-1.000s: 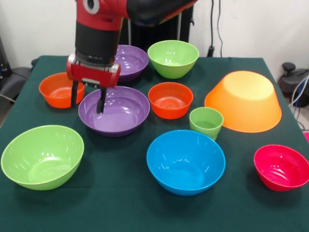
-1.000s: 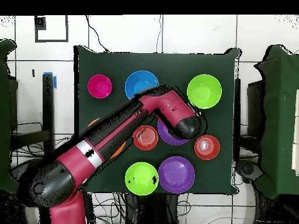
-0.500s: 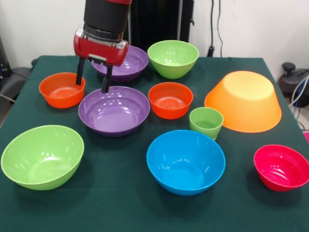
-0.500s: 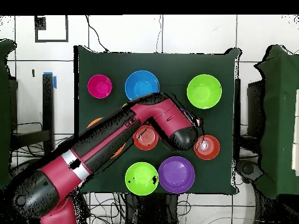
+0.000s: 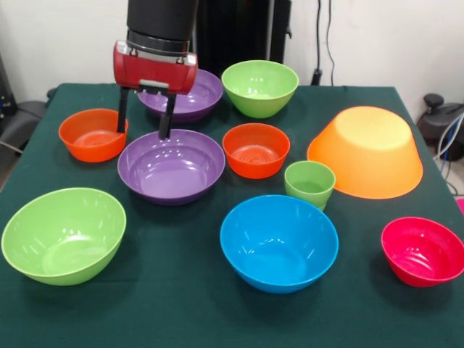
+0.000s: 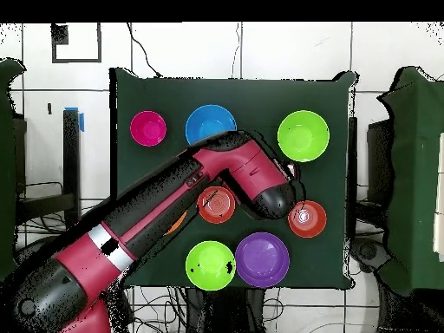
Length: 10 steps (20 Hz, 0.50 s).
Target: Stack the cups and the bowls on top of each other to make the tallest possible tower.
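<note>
Gripper (image 5: 145,122) spread, empty, fingers pointing down over far-left rim of near purple bowl (image 5: 172,166), not touching. Small green cup (image 5: 309,184) upright, well right of that bowl, just beside overturned orange-yellow bowl (image 5: 366,151). Orange-red bowl (image 5: 92,134) just left of it, second orange-red bowl (image 5: 256,149) just right. Blue bowl (image 5: 279,242) nearer camera, on green table (image 5: 181,304).
</note>
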Motion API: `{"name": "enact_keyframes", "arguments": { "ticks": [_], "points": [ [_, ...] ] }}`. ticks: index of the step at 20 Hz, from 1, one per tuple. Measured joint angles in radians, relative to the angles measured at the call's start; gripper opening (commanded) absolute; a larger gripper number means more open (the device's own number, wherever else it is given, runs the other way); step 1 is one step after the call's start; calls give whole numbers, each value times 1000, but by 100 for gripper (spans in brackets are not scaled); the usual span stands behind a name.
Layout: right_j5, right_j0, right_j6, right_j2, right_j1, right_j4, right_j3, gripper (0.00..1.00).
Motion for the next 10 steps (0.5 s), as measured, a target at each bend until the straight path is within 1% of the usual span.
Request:
{"name": "enact_keyframes", "arguments": {
  "ticks": [1, 3, 6, 10],
  "points": [
    [0, -1, -20, 2, -2, 0, -4, 100],
    [0, -5, -95, 8, -11, 0, -19, 100],
    [0, -10, -154, 17, -16, 1, -34, 100],
    [0, -15, -188, 25, -20, 2, -43, 100]
  ]
}}
